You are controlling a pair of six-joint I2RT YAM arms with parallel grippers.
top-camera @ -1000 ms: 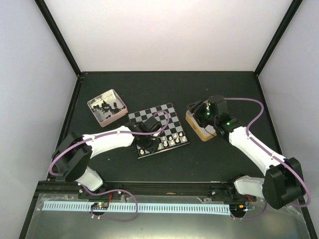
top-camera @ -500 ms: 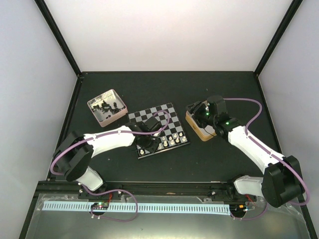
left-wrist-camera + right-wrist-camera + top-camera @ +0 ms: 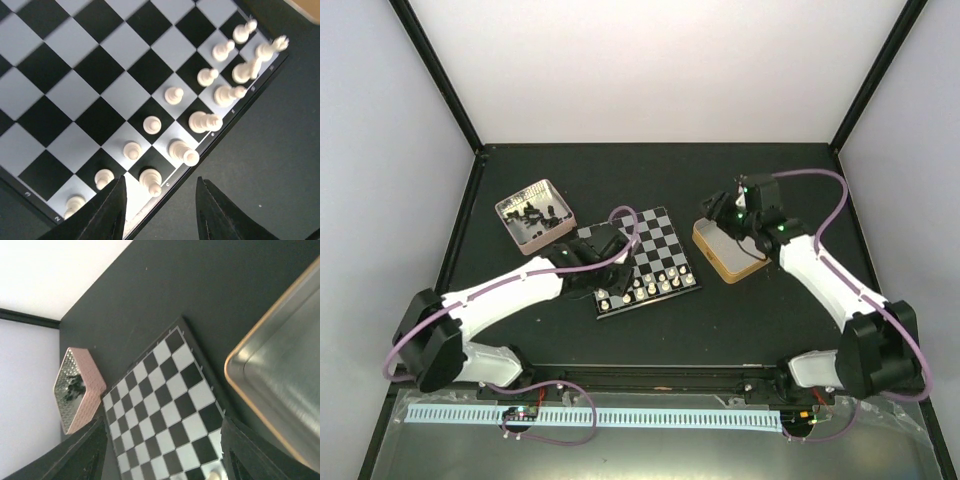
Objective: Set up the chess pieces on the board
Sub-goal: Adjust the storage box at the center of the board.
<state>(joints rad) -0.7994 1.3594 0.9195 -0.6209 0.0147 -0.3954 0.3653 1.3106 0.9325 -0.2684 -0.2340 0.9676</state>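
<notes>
The left gripper [image 3: 160, 200] has parted from shut to a narrow gap while its arm swung back toward its own side. It now hangs empty over the near left part of the board [image 3: 660, 236]. The right gripper [image 3: 162, 440], jaws wide and holding nothing, has drawn up from the tan box [image 3: 732, 270] and hovers by its far corner. The cream-white pieces [image 3: 151, 124] stand in two tight rows along the board's near edge, eight pawns in front and at least six taller figures behind. The last back-row squares are hidden by a finger. The black pieces [image 3: 532, 214] lie heaped in the pinkish tray [image 3: 510, 204] off the board's far left corner, and the far ranks are bare. The step looks like a release and retreat after seating a white piece. To do it well, the fingers should rise straight up past the tallest heads before any sideways travel, since the neighbours stand close and would likely topple at a brush. At the tray, the jaws should be opened just enough to pick out one black figure.
</notes>
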